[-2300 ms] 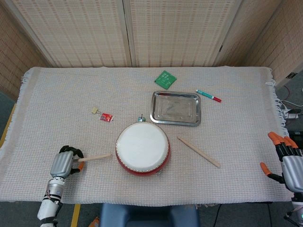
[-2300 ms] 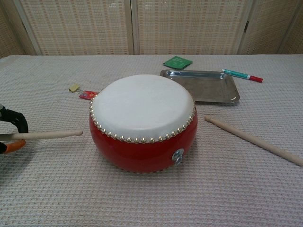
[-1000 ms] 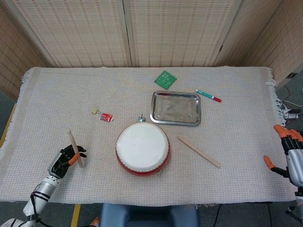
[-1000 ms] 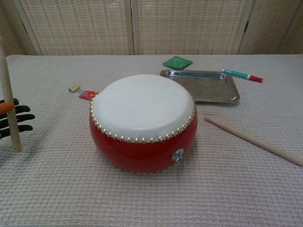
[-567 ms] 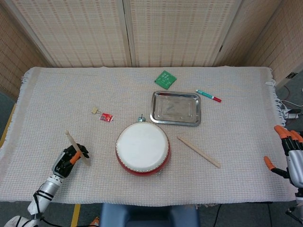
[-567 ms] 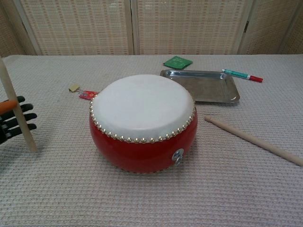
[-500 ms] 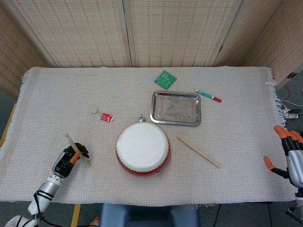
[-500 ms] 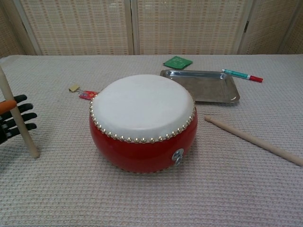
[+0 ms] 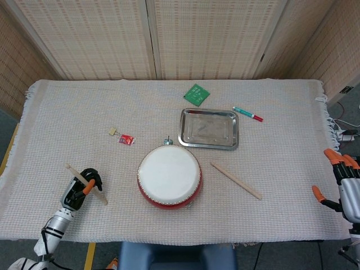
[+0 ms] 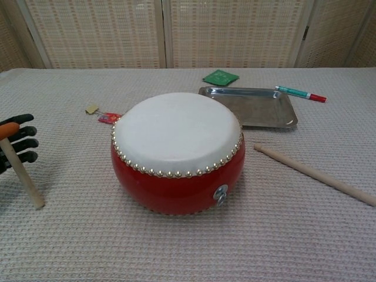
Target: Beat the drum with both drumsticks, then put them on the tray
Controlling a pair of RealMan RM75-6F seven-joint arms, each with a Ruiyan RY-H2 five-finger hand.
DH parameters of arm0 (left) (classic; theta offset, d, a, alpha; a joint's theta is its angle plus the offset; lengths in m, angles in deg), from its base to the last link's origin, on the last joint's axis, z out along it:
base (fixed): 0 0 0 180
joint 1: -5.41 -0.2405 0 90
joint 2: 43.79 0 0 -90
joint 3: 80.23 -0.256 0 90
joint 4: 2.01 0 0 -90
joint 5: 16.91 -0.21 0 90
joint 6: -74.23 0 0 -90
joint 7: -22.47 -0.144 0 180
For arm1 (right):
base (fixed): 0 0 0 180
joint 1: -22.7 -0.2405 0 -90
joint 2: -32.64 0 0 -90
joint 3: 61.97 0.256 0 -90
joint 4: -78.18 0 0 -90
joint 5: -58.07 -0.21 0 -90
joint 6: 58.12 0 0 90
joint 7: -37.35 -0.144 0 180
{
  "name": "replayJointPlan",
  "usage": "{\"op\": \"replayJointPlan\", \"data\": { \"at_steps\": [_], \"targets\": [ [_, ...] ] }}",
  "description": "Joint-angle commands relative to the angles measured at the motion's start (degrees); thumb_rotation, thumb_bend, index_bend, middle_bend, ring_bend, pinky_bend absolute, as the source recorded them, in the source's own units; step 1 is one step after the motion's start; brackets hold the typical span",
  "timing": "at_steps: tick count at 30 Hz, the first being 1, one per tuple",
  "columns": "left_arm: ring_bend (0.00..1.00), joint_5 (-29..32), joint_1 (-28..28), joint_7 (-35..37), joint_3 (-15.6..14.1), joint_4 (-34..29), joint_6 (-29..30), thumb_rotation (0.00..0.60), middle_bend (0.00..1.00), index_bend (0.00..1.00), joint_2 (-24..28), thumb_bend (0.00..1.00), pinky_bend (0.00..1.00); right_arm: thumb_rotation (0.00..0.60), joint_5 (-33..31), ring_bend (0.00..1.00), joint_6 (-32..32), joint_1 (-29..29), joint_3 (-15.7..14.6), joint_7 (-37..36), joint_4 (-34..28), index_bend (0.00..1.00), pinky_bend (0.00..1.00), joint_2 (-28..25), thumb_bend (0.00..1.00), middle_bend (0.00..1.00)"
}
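Observation:
A red drum (image 9: 169,177) (image 10: 176,150) with a white skin stands at the front middle of the table. My left hand (image 9: 79,187) (image 10: 14,144) grips one wooden drumstick (image 9: 85,184) (image 10: 22,174) left of the drum, the stick slanting down toward the cloth. The second drumstick (image 9: 236,180) (image 10: 314,174) lies loose on the cloth right of the drum. A steel tray (image 9: 208,129) (image 10: 252,107) sits behind the drum, nothing in it. My right hand (image 9: 341,185) hangs at the table's right edge, fingers spread, holding nothing.
A green card (image 9: 196,94) (image 10: 221,77) and a green-and-red pen (image 9: 247,113) (image 10: 299,93) lie near the tray. Small red and tan tags (image 9: 122,136) (image 10: 106,115) sit left of the drum. A knitted cloth (image 9: 281,140) covers the table.
My left hand lifted the first drumstick off the cloth, swung it upright, then tilted it so its lower tip points front-right. The right hand barely moved.

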Motion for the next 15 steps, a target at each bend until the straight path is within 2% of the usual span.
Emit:
{"op": "replayJointPlan", "data": {
  "at_steps": [1, 3, 7, 12, 15],
  "targets": [
    [0.49, 0.1, 0.0, -0.8, 0.0, -0.5, 0.0, 0.6, 0.52, 0.44, 0.2, 0.4, 0.57, 0.6, 0.0, 0.0, 0.0, 0.0, 0.0, 0.0, 0.0, 0.0, 0.09, 0.0, 0.24, 0.06],
    [0.49, 0.3, 0.0, -2.0, 0.0, -1.1, 0.1, 0.6, 0.53, 0.46, 0.3, 0.39, 0.57, 0.6, 0.1, 0.0, -0.1, 0.0, 0.0, 0.0, 0.0, 0.0, 0.09, 0.0, 0.24, 0.06],
    [0.52, -0.2, -0.1, -8.9, -0.4, -2.6, 1.1, 0.6, 0.57, 0.49, 0.8, 0.38, 0.57, 0.6, 0.3, 0.0, -0.1, 0.0, 0.0, -0.1, 0.0, 0.0, 0.09, 0.0, 0.24, 0.06],
    [0.54, 0.4, -0.5, -14.9, -0.4, -4.3, 1.5, 0.6, 0.59, 0.52, 1.0, 0.32, 0.58, 0.6, 0.4, 0.0, -0.3, 0.0, 0.0, -0.1, 0.1, 0.0, 0.09, 0.1, 0.24, 0.06],
    [0.57, 0.6, -0.6, -16.4, -0.4, -5.2, 1.4, 0.6, 0.62, 0.56, 1.2, 0.3, 0.61, 0.6, 0.5, 0.0, -0.4, 0.0, -0.1, -0.2, 0.1, 0.0, 0.09, 0.1, 0.24, 0.06]
  ]
}}
